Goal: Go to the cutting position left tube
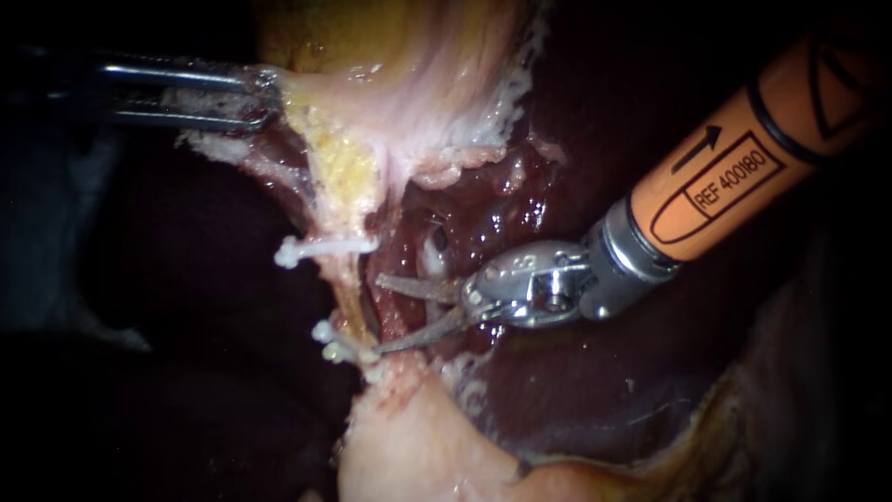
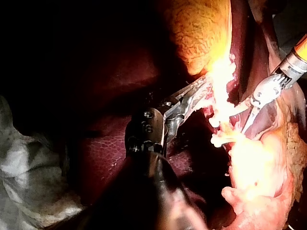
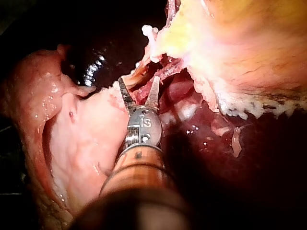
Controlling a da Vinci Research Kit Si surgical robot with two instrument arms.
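The right instrument (image 1: 379,314) is reaching in from the upper right, its two thin blades standing well apart in a V and gripping nothing. The blade tips are lying just beside the left tube (image 1: 351,297), a pale yellowish strand running down from the gallbladder (image 1: 400,102) to a mass of pale tissue (image 1: 409,446) below. Whether the tips are touching the tube cannot be told. A red strand of tissue is showing in the gap between the blades.

White clips are sitting across the tube. The upper clip (image 1: 321,248) is lying above the level of the upper blade, and the lower clips (image 1: 336,349) are sitting close together at the level of the lower blade's tip. The stretch of tube facing the open blades is lying between the upper and lower clips.

The left instrument (image 1: 265,98) is coming in from the left, its jaws closed on the pale edge of the gallbladder, well apart from the blades. The gallbladder's tissue is looking stretched between those jaws and the tube.

The liver (image 1: 567,400), dark red and glistening, is lying behind and under the right instrument's shaft. From the right wrist camera, the open blades are pointing at the tube, with the pale tissue lying beside the shaft.
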